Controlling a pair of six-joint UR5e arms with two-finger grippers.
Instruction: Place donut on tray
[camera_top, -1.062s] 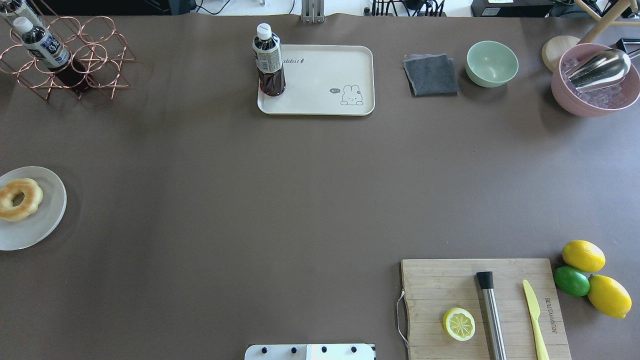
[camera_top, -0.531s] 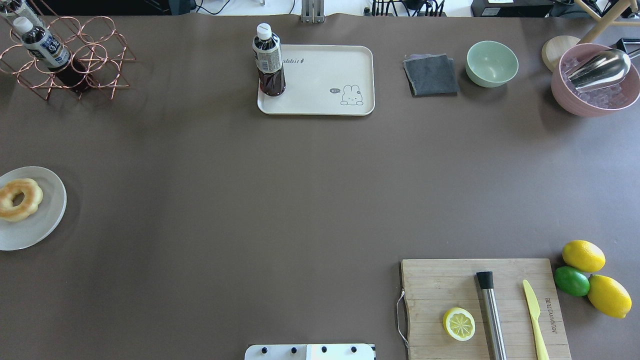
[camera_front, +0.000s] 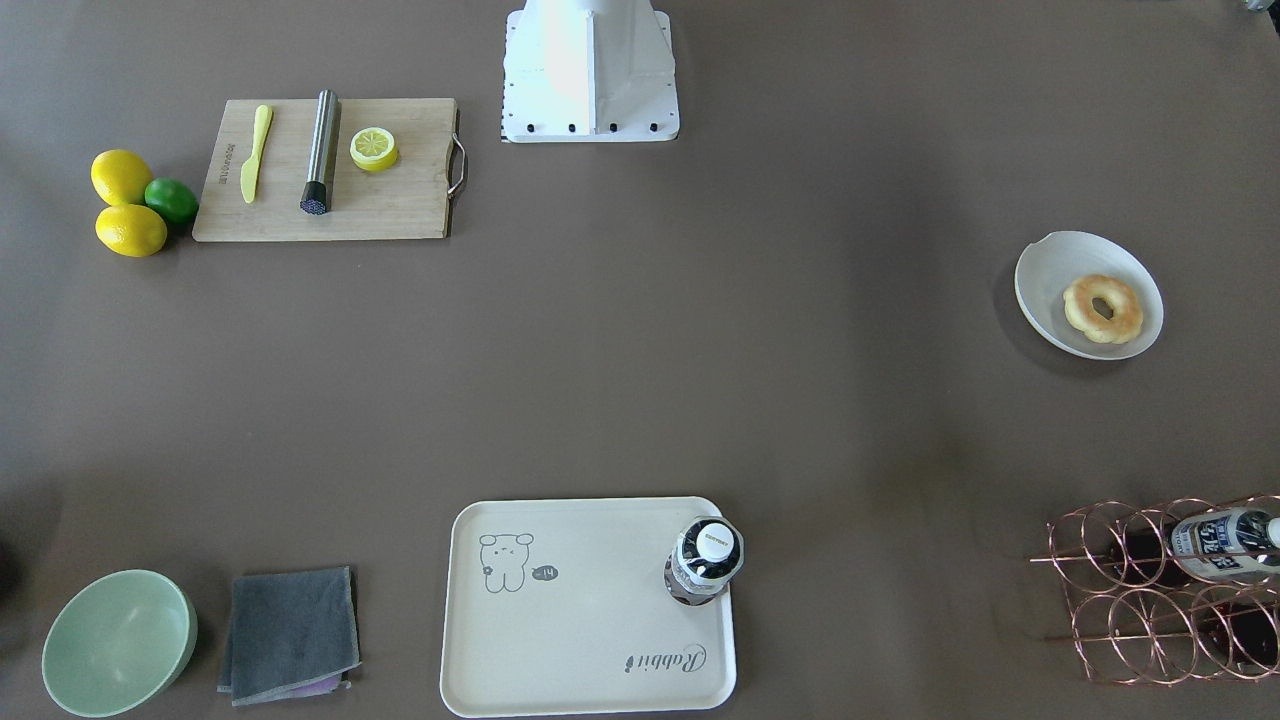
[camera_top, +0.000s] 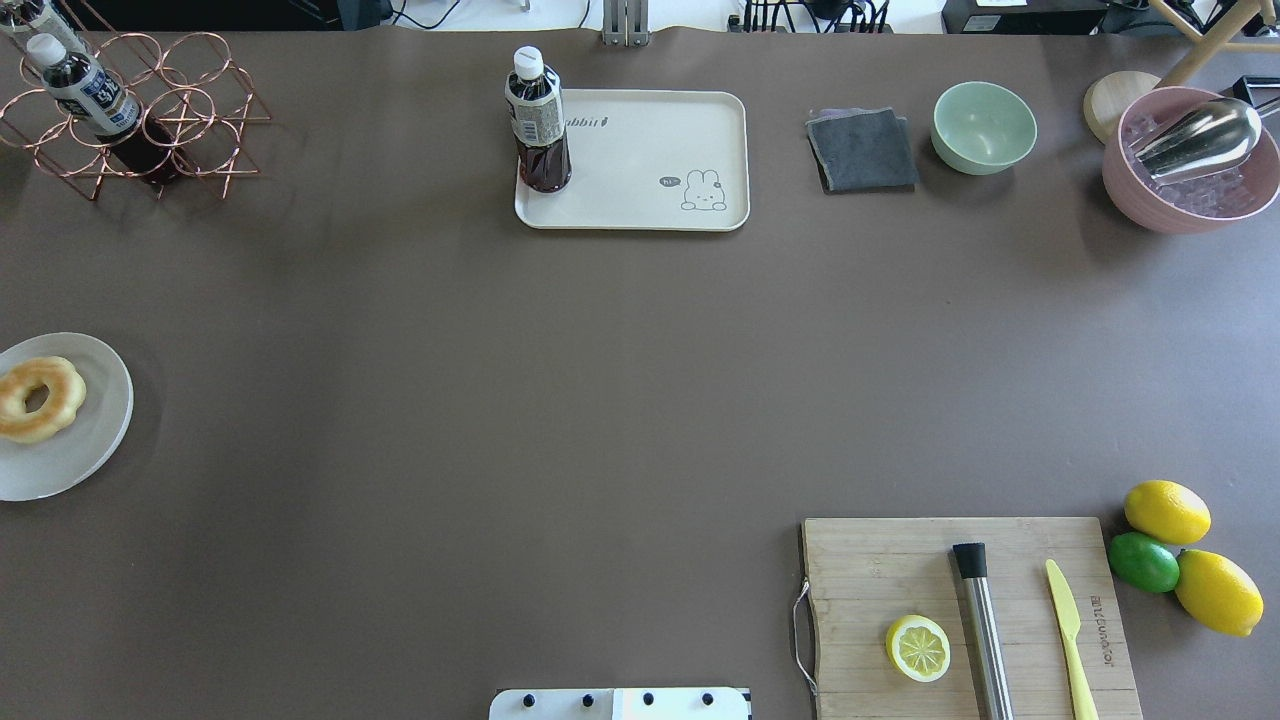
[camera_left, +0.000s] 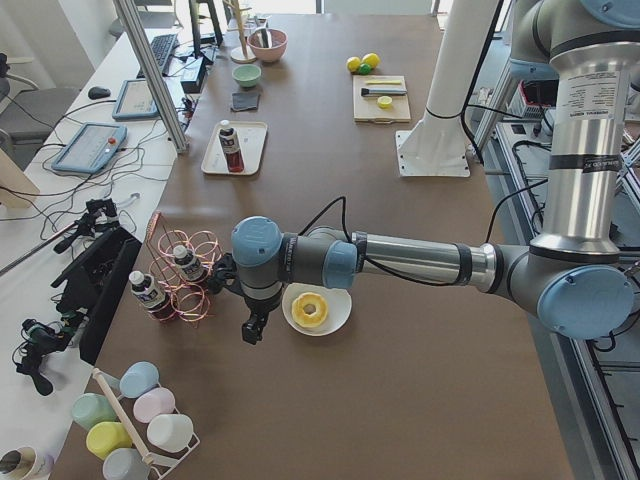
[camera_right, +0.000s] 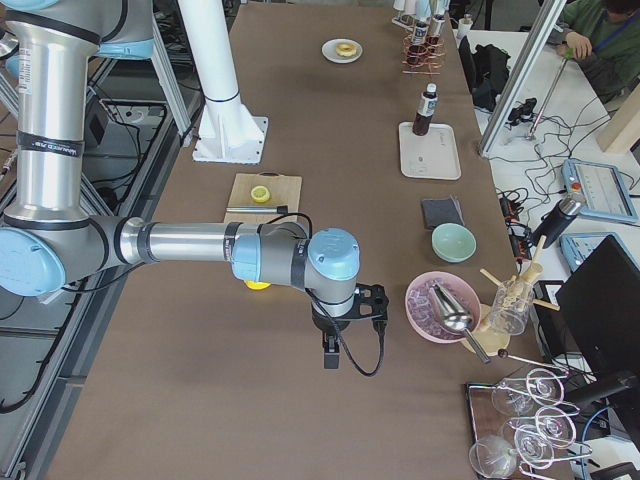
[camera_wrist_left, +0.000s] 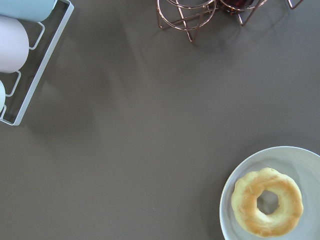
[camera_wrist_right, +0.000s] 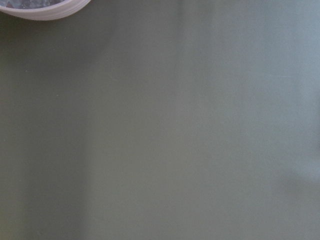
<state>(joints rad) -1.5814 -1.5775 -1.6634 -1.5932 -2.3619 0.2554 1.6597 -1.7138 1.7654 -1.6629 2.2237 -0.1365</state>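
We see nothing shifted: the donut (camera_top: 38, 398) stays on its plate (camera_top: 82, 458), well apart from the tray (camera_top: 650, 160); whether the left gripper (camera_left: 254, 328) or right gripper (camera_right: 332, 356) is clenched, we cannot tell.

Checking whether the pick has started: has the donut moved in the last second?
No. In the overhead view the donut lies in the same spot on the white plate, toward its left side, just as before.

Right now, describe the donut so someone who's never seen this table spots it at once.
Go to the end of the brown table on the robot's left, on the robot's side of the copper wire rack. A white plate lies there with the donut on it: a golden, browned ring with a hole, unlike the solid lemon half on the cutting board.
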